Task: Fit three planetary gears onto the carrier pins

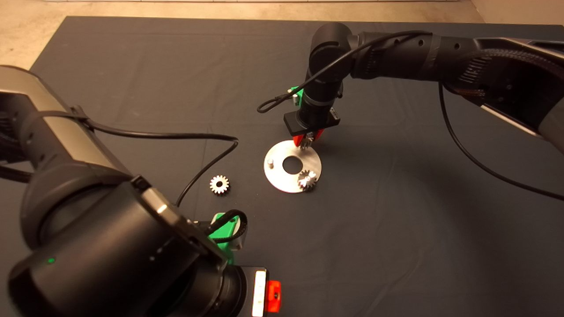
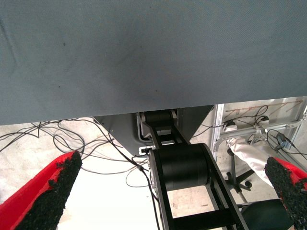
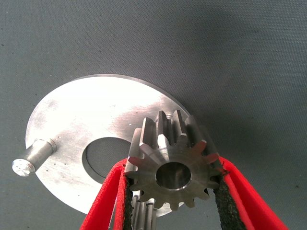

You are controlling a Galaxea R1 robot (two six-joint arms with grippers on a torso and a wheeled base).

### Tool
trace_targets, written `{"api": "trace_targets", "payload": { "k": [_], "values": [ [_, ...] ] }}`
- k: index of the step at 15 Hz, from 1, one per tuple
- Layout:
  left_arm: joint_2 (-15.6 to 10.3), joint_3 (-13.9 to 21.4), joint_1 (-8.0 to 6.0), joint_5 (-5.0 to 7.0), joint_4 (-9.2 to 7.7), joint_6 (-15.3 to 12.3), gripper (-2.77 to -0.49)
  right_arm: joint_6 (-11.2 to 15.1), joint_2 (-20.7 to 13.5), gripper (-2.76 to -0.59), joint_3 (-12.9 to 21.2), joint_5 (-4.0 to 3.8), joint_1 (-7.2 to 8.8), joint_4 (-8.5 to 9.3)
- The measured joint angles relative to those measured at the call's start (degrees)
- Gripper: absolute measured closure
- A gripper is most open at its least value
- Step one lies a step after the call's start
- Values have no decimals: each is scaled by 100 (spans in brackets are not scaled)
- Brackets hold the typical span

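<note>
The right tool [image 1: 307,140] hangs over the far edge of the disc [image 1: 282,179], its red fingers [image 3: 108,196] clamped on a gear [image 3: 173,170] by opposite teeth. Gripping it by the rim leaves the centre hole free, which is what a pin must pass through. The wrist view looks straight along that hole, so the gear is held flat to the disc, probably to drop square onto the far pin. That pin itself is hidden under the gear and fingers, so I cannot tell whether hole and pin line up yet.

A second gear [image 1: 307,179] sits at the disc's near right edge, apparently seated on its pin; the teeth showing below the held gear in the right wrist view are likely this one. The left pin [image 1: 271,164] stands bare and upright. The third gear [image 1: 219,184] lies flat on the mat [image 1: 396,220] to the left of the disc, well apart from it, within easy reach for the last fitting.

The left tool [image 2: 168,191] waits at the near left edge of the table, fingers spread wide and empty, its camera seeing the mat's edge, floor cables and a chair base beyond.

One gear looks done, one is in hand, one remains.
</note>
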Motion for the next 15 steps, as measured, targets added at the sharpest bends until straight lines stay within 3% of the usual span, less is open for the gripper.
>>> {"api": "trace_targets", "payload": {
  "k": [15],
  "values": [
    [-2,0,1,0,0,0,-277,2,-37,-97,230,-126,-46,-143]
  ]
}}
